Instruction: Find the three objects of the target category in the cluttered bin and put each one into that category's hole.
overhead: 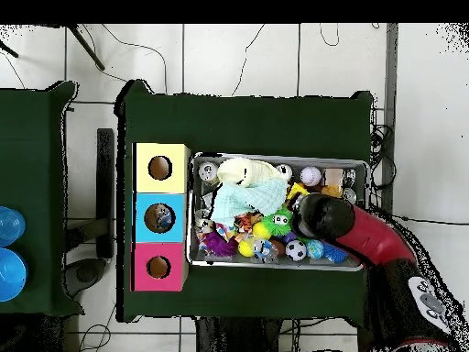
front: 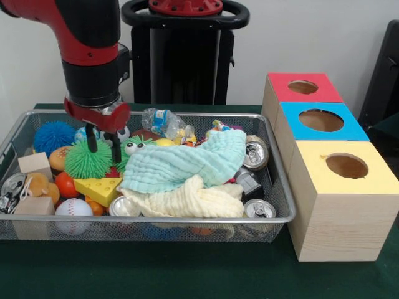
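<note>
The red and black arm comes down steeply at the left of the silver wire-mesh bin [front: 280, 187], its tool [front: 103, 140] released, two black fingers [front: 91, 141] apart just above a spiky green rubber ball [front: 87, 159]. Beside it lie a mint waffle-weave cloth [front: 187, 165], a cream cloth [front: 187, 200] and dented drink cans [front: 255, 154]. Three wooden boxes with round holes [front: 340, 187] stand right of the bin.

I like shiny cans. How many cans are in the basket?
5 show: one can by the right wall, one front right, one front middle, two far left. Cloths may hide more.
</note>
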`<move>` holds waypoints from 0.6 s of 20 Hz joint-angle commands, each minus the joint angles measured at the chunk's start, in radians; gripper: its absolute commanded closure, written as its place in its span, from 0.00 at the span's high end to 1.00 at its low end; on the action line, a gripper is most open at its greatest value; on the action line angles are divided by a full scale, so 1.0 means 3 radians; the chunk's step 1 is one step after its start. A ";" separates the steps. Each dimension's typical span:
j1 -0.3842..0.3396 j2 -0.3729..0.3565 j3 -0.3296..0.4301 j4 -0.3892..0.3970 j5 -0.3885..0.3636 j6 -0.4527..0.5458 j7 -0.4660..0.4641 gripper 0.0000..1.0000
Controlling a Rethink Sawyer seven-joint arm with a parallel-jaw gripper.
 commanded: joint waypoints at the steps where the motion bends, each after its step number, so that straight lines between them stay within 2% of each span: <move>1: -0.0234 0.0090 0.0559 0.0137 -0.0405 0.0363 -0.0722 1.00; 6: -0.0602 -0.0126 0.0822 0.0565 -0.0714 0.0376 -0.1011 1.00; 8: -0.0765 -0.0334 0.0954 0.0782 -0.0759 0.0519 -0.1095 1.00; 10: -0.0841 -0.0557 0.1070 0.0976 -0.0753 0.0671 -0.1071 1.00; 12: -0.0835 -0.0781 0.1098 0.1170 -0.0782 0.0685 -0.0953 1.00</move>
